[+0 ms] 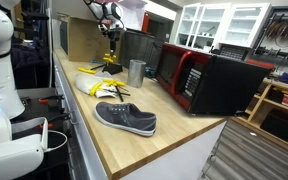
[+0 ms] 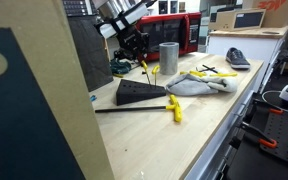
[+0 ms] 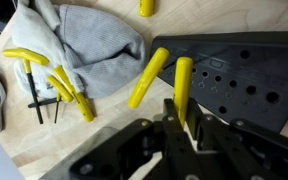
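My hand (image 3: 184, 128) is clamped on one yellow-handled tool (image 3: 183, 88), the jaws pressed together around the lower end of its handle. The handle is a plain, smooth, bright yellow bar, standing nearly upright; its shaft is hidden in the wrist view. I hold it over the near edge of the one black rack (image 3: 239, 80), a sloped slab dotted with rows of round holes, which sits on the wooden table (image 1: 174, 135).

A second yellow handle (image 3: 149, 77) leans just beside mine, tilted to the right. A third handle (image 3: 146, 7) shows at the top edge of the wrist view. To the left lies a loose bunch of tools (image 3: 64, 88) of the same kind, thin dark shafts with yellow handles. I make out three handles there, though they overlap. They lie against the one crumpled grey cloth (image 3: 99, 40).

In both exterior views I count one metal cup (image 1: 136, 71) near the rack, one grey shoe (image 1: 125, 118) well apart toward the table's end, and one red microwave (image 1: 184, 75) near the cup. The print on a cardboard box (image 2: 246, 18) at the back is too small to read.
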You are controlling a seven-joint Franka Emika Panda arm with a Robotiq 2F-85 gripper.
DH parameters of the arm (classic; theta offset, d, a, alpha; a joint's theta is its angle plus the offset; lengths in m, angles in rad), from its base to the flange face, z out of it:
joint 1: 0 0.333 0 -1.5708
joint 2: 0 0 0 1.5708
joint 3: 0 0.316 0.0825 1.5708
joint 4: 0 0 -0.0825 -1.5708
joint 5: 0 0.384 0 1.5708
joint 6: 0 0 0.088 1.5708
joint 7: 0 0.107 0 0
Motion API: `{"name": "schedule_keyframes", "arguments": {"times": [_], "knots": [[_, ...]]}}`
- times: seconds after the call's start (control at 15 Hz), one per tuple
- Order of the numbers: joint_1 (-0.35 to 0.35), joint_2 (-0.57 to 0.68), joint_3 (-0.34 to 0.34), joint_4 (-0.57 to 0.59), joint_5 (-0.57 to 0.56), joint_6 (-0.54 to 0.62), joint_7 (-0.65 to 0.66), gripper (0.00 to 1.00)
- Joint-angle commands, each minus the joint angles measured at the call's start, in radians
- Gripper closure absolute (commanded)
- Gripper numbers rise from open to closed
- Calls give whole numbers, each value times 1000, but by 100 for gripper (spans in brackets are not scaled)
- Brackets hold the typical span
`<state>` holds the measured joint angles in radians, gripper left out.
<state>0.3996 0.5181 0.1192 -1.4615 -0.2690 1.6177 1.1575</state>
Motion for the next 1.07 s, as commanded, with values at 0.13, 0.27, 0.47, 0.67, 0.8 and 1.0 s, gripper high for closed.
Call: {"name": "schedule_keyframes", "arguments": {"times": [0.13,0.27,0.47,0.67,0.8,1.0], "knots": [[-4,-10,5,-30,11,63,-57,96],[-4,-21,6,-49,9,77,-80,96],[-4,-29,7,-65,11,92,-115,96],[0,-34,8,-89,9,115,-138,96],[11,-39,3,-101,-17,121,-132,96],[25,-58,1,-122,-60,131,-127,96]]}}
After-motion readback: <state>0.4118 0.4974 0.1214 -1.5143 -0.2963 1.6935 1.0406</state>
